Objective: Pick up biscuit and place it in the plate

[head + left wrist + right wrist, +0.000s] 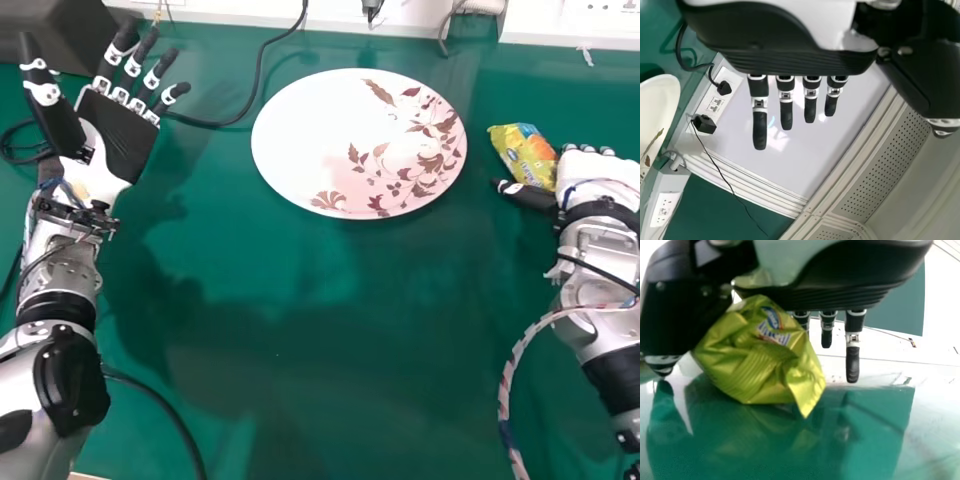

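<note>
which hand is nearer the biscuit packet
Right. The right hand is right at the packet, on its right side in the head view; the left hand is well away, on the far side of the plate from it.

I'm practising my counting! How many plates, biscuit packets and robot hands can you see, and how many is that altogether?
Rounded white plate with reddish-brown leaves: 1
Crinkly, shiny yellow biscuit packet: 1
Black-and-white left robot hand and right robot hand: 2
Total: 4
</note>
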